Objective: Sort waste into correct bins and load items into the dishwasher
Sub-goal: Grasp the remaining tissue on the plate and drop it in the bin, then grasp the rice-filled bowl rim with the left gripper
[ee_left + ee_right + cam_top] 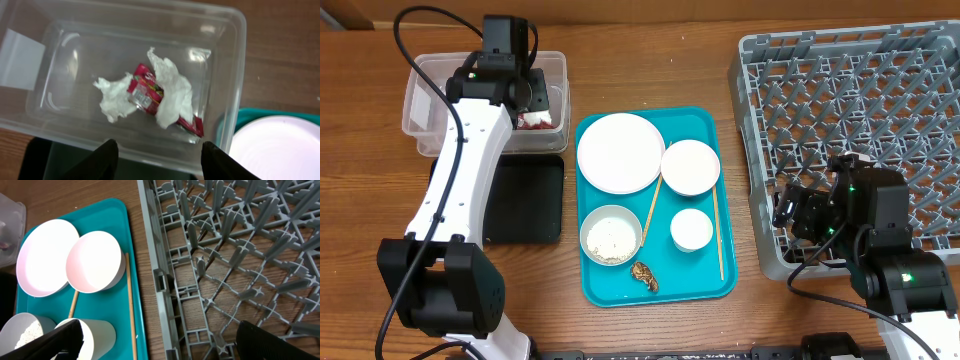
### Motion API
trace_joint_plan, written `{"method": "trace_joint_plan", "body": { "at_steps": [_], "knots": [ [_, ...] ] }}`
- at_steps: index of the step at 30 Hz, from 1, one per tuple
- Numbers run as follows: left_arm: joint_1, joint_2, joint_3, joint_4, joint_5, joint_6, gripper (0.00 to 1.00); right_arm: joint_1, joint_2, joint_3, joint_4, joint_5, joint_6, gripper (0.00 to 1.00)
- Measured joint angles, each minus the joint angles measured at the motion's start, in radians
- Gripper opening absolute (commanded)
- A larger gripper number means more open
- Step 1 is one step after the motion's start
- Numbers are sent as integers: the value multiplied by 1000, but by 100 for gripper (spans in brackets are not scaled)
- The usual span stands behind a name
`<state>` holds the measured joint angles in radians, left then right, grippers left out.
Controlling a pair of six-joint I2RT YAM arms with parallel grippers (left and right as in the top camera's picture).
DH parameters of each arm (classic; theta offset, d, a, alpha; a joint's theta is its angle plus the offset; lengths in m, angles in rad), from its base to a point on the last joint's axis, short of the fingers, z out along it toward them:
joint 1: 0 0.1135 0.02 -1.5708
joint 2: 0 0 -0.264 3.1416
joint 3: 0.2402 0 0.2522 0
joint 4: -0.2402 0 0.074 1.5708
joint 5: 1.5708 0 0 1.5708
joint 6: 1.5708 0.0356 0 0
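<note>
**Near edge**
- Right gripper (pixel 160 332): 1. It hangs over the near left corner of the dish rack, jaws spread wide with nothing between them.
- Brown food scrap (pixel 645 276): 1, on the teal tray (pixel 695 283), closest to the near edge of the desk.

**Middle of the desk, on the teal tray**
- Bowls: 2. The bowl with rice (pixel 585 232) sits near-left and holds the white rice grains (pixel 611 241). The empty bowl (pixel 690 166) sits far-right.
- Small cup (pixel 691 229): 1, upright, just nearer than the empty bowl.
- Chopsticks: 2, well apart. One chopstick (pixel 651 210) lies slanted between the bowls. The other chopstick (pixel 718 235) runs along the tray's right side.
- Round plate (pixel 620 152): 1, at the far-left of the tray, just beside the empty bowl.

**Left side**
- Black tray (pixel 525 198): 1, just left of the teal tray.

**Far left corner**
- Clear tub (pixel 227 90): 1, just beyond the black tray.
- Red wrapper (pixel 145 90): 1, inside the tub.
- Crumpled napkin (pixel 172 92): white shows on both sides of the wrapper, and it cannot be told whether this is one piece or two.
- Left gripper (pixel 158 145): 1, above the tub, fingers about half open and holding nothing.

**Right side, to the far right corner**
- Dish rack (pixel 860 110): 1, grey, no dishes in it.
</note>
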<state>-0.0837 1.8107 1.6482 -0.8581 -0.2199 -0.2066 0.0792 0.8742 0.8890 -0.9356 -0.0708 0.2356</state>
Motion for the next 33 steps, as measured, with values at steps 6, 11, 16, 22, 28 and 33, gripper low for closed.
{"method": "trace_joint_plan", "body": {
  "at_steps": [6, 11, 16, 22, 28, 33],
  "knots": [
    [-59, 0, 0, -129, 122, -1, 66, 0, 0, 0, 1, 0, 0, 100],
    [-159, 0, 0, -257, 246, -6, 68, 0, 0, 0, 0, 0, 0, 100],
    [-285, 0, -5, -357, 303, -41, 68, 0, 0, 0, 0, 0, 0, 100],
    [-418, 0, -77, -355, 322, -69, 66, 0, 0, 0, 0, 0, 0, 100],
    [-502, 0, -229, -278, 333, -131, 59, 0, 0, 0, 0, 0, 0, 100],
    [-518, 0, -341, -192, 337, -165, 49, 0, 0, 0, 0, 0, 0, 100]
  ]
}}
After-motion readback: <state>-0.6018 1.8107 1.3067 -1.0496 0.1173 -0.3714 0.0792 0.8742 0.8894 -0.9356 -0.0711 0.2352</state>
